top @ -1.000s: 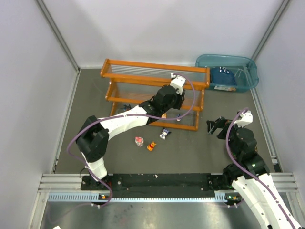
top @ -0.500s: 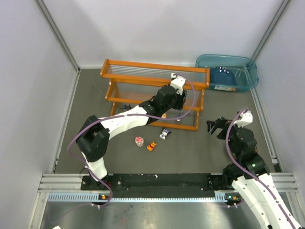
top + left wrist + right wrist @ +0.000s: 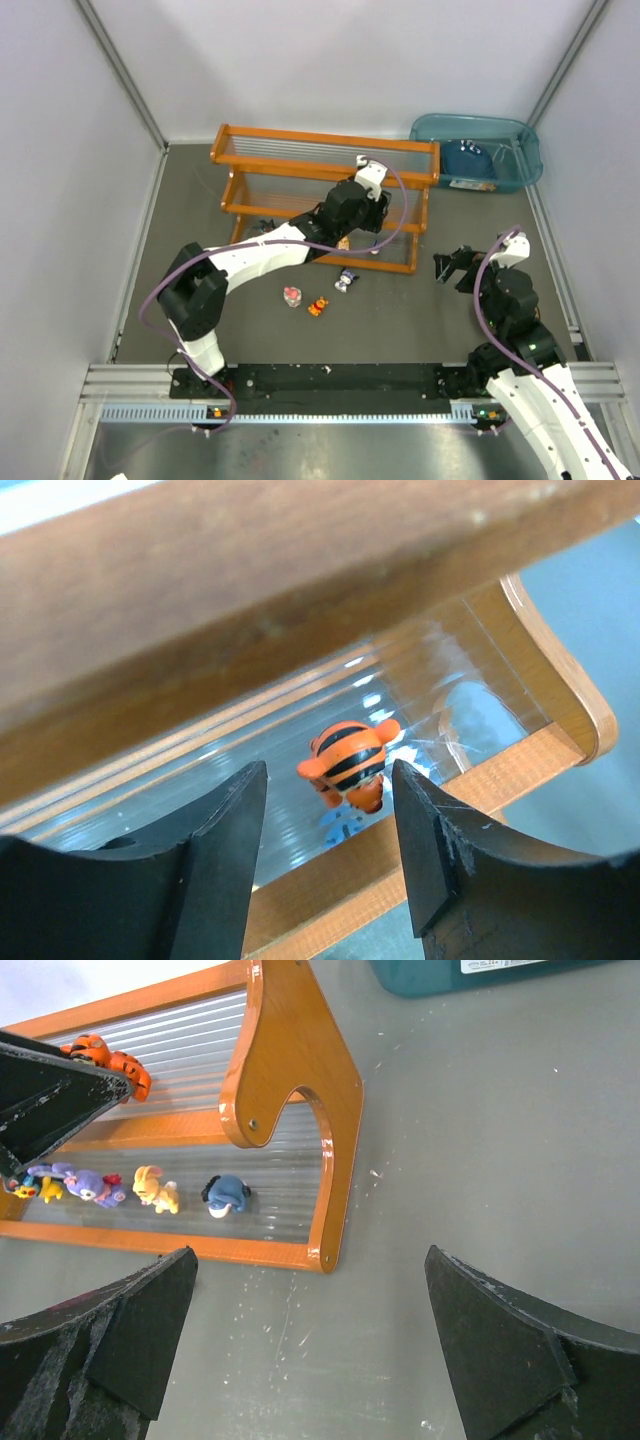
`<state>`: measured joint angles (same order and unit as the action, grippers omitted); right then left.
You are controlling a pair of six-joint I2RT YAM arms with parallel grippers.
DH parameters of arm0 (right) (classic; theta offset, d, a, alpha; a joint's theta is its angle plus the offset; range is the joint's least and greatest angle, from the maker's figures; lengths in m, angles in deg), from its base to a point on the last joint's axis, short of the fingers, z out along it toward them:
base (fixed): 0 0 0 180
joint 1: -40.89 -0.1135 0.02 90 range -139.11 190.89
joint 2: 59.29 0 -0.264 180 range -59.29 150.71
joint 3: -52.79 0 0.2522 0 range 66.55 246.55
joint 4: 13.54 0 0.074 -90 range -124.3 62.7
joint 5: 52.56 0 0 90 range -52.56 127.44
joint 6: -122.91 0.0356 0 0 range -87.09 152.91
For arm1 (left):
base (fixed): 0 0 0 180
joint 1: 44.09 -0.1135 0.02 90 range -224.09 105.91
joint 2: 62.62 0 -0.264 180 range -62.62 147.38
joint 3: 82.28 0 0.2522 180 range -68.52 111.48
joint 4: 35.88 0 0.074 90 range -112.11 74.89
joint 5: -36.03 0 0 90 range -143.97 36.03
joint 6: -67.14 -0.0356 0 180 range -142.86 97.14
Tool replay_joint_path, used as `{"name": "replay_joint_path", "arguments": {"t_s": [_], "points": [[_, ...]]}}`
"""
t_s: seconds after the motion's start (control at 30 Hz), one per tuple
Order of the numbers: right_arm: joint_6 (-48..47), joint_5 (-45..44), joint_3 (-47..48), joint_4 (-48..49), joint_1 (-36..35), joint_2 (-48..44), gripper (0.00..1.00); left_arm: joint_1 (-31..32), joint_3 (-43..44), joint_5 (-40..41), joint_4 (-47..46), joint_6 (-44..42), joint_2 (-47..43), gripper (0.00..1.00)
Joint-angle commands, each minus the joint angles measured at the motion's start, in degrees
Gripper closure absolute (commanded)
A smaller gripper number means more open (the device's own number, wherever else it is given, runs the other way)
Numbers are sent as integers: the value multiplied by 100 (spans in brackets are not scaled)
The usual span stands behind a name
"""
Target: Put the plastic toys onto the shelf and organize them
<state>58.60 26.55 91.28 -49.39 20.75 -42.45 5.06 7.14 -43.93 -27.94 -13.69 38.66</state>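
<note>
1. The shelf [image 3: 290, 185] stands toward the far side of the grey surface [image 3: 400, 320]. A teal bin [image 3: 520, 150] sits near its right end and holds a blue item [image 3: 468, 160].
2. The left arm [image 3: 260, 250] stretches forward over the right half of the shelf. The left end effector [image 3: 327, 778] is spread, with one black finger on each side of an orange striped tiger toy [image 3: 348, 763]. A gap shows on both sides, so neither finger touches the toy.
3. The tiger toy lies on the ribbed clear panel of the tier above the lowest one. It is close to the shelf's right end and sits beneath an orange rail.
4. The right wrist view shows a row of toys on the lowest tier.
   - A dark blue toy [image 3: 228, 1192] is nearest the right end panel.
   - A tan toy [image 3: 157, 1188] comes next.
   - A purple toy [image 3: 90, 1182] follows it.
   - A small yellow toy [image 3: 25, 1188] is at the picture's edge, partly hidden by the left arm's dark finger.
5. Three more toys lie on the surface in front of the shelf.
   - A black-white toy [image 3: 347, 280] is just before the lowest rail.
   - A pink-white toy [image 3: 291, 296] and a yellow-orange toy [image 3: 318, 306] lie just beside each other, nearer the arm bases.
6. The right end effector [image 3: 448, 264] is spread wide and grips nothing. It is held above bare surface to the right of the shelf's right end and faces the shelf, well apart from every toy.
</note>
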Motion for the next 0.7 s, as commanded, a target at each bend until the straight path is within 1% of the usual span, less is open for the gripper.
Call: {"name": "replay_joint_path", "arguments": {"t_s": [0.0,0.13,0.2,0.33,0.4,0.47,0.6,0.67], "points": [[41,-44,-47,82,-43,-120,1,-37,-174,-29,-393,-161,-573,41],[50,-1,-39,82,-51,-137,1,-37,-402,-108,-384,-240,-942,35],[41,0,-39,82,-51,-137,1,-37,-508,-99,-384,-249,-1091,34],[41,43,-39,82,-51,-128,1,-37,-1042,-161,-586,-346,-1766,33],[41,52,-39,90,-69,-120,1,-37,-1184,-117,-543,-381,-2014,31],[41,70,-39,73,-51,-111,1,-37,-1299,-55,-359,-398,-2348,30],[32,44,-39,82,-51,-128,1,-28,-1501,-2,317,-285,-2770,29],[32,61,-39,82,-51,-120,1,-37,-1790,-54,721,-170,-3060,29]]}}
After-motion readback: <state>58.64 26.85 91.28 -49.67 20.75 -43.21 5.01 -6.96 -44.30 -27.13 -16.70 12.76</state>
